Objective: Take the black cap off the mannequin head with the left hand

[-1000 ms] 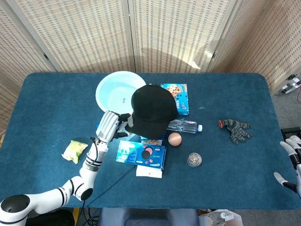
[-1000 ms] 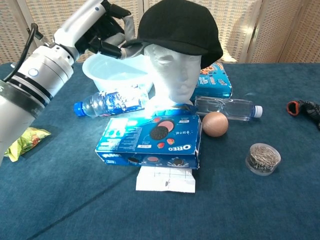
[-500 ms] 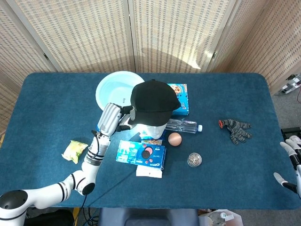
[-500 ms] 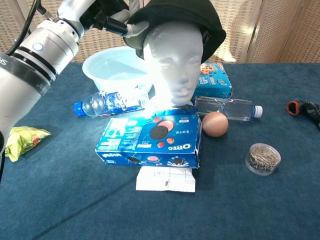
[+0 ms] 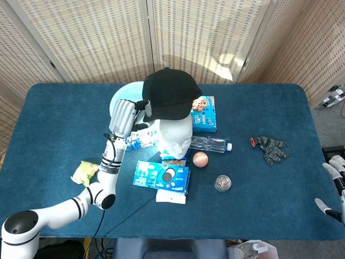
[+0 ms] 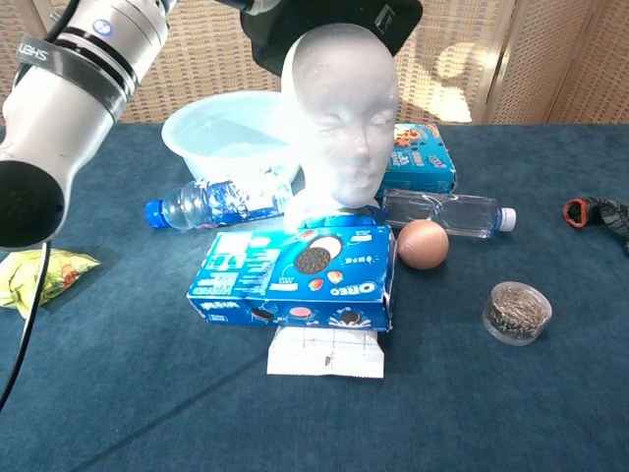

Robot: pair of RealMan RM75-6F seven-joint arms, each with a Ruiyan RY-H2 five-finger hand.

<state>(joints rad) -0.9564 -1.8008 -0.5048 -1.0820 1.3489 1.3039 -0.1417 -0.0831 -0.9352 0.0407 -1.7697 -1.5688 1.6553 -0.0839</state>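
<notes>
Now: 1 black cap (image 5: 168,95) gripped by left hand (image 5: 123,116), raised just above 1 mannequin head (image 6: 339,123), no longer on it. Right hand (image 5: 335,186) far right, fingers spread, holding nothing. 2 bottles, 2 cookie boxes, 1 bowl (image 5: 125,100), 1 egg (image 5: 200,159).

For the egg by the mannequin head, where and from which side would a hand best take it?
Grip the egg across its rounded middle, coming from above. The bottle lies right behind it and the cookie box sits close beside it, so the top, the right side and the side toward the robot look free.
</notes>
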